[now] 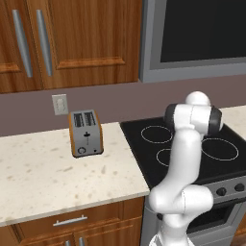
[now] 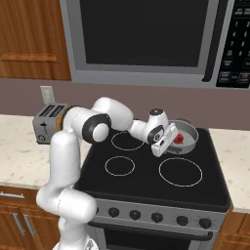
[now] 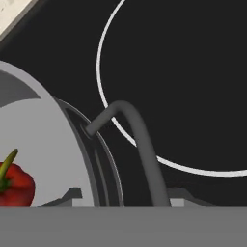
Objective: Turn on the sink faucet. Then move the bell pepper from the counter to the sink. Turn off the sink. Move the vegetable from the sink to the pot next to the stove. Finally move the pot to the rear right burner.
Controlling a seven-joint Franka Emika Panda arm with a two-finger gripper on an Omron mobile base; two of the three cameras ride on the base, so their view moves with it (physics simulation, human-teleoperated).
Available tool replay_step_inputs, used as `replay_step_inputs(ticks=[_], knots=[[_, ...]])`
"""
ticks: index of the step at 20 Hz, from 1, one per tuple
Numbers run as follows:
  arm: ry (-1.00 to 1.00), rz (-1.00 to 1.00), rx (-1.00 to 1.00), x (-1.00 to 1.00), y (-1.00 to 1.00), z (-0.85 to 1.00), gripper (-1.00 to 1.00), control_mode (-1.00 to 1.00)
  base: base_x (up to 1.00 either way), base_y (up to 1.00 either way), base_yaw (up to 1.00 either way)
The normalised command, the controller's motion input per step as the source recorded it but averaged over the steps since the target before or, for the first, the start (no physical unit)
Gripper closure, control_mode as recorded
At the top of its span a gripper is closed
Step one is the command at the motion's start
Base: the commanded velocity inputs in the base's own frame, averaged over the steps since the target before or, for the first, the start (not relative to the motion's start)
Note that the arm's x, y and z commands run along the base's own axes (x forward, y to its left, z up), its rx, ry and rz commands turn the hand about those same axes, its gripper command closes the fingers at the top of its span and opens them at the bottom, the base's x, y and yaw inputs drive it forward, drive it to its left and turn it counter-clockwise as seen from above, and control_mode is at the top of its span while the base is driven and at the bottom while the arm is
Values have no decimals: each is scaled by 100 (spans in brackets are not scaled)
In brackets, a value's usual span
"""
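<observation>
On the black stove (image 2: 146, 180), a grey pot (image 2: 188, 138) holding the red bell pepper (image 2: 179, 139) sits at the rear right corner, over the rear right burner. The white arm's tool (image 2: 167, 142) is open around the pot's loop handle (image 3: 140, 140), and its tips are visible. The final step looks nearly done: what remains is to lift away cleanly. No brand can be read on the toaster (image 1: 86, 133) or appliances.
</observation>
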Motion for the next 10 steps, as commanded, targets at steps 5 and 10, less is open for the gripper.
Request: replay_step_inputs(ticks=[5,10], knots=[[2,0,0,31,-10,-21,100,-100,0,0,0],[2,2,0,23,-5,-23,100,-100,0,0,0]])
